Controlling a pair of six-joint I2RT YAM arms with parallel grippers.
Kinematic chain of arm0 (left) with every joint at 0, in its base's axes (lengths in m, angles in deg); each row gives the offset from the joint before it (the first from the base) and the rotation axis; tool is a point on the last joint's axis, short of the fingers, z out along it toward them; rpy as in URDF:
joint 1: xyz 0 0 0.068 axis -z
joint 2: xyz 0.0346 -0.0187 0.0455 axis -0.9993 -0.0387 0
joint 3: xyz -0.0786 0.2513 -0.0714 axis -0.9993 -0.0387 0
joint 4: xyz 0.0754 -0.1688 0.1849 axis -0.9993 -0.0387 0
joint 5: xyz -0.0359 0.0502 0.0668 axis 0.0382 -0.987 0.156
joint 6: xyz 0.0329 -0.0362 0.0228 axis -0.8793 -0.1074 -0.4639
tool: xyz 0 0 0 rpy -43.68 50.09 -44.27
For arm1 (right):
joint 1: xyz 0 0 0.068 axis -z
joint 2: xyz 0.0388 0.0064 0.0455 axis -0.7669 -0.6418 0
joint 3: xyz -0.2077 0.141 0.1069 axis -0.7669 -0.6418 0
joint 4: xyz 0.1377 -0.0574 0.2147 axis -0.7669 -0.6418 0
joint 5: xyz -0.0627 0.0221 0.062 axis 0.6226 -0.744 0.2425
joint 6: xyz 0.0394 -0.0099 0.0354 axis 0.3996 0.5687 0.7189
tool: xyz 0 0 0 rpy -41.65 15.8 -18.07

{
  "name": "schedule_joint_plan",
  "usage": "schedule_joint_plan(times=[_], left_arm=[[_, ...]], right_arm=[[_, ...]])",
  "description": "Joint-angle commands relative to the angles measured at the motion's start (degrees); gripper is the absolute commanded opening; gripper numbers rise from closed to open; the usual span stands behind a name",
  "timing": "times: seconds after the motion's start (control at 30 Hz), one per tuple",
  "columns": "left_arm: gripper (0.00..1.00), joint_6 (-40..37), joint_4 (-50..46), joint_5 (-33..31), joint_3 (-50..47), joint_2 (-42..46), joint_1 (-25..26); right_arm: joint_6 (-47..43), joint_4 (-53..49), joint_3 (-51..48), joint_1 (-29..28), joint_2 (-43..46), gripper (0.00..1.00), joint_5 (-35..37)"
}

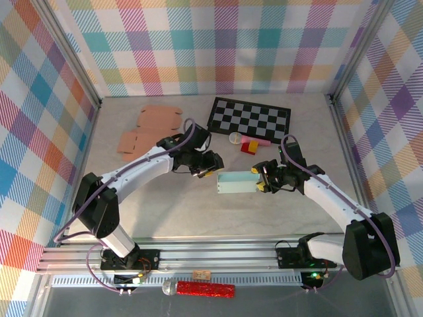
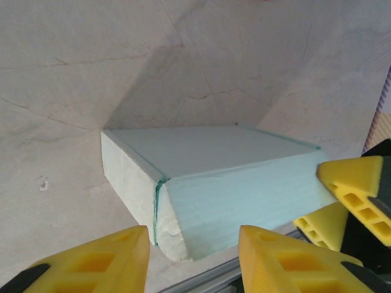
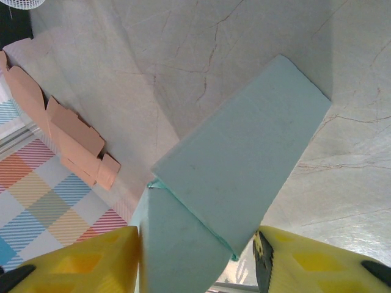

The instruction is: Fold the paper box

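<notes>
mint-green paper box (image 1: 236,183), smooth matte card folded into a flat oblong, is held above mid-table, long axis running left to right; its right end is partly hidden by the right gripper (image 1: 260,179), clamped on it. left gripper (image 1: 206,170) hangs released just beside the other end, above the marbled tabletop (image 1: 198,218)

paper box (image 1: 236,183): 1 | flat tan cardboard cutout (image 1: 149,127): 1 | checkered mat (image 1: 250,117): 1 | small blocks: 1, red-yellow block (image 1: 249,147) | pink toy microphone (image 1: 236,138): 1 | grippers: 2, left gripper (image 1: 210,170), right gripper (image 1: 258,179) | red bar (image 1: 206,289): 1
</notes>
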Motion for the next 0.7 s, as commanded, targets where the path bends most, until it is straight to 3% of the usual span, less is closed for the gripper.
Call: schedule_joint_plan(times=[0.0, 0.23, 0.67], left_arm=[[0.38, 1.55, 0.88, 2.62, -1.72, -0.77, 0.1], [0.32, 0.24, 1.32, 1.9, -4.33, -1.3, 0.07], [0.29, -2.39, 1.74, 1.47, -7.65, -2.36, 0.07]], right_arm=[[-1.54, -2.83, 0.33, 0.2, -1.28, 0.51, 0.83], [-2.04, -3.98, 1.24, 0.24, -1.89, 0.51, 0.57], [-6.15, -12.11, 7.26, 0.45, -0.27, 0.55, 2.23]])
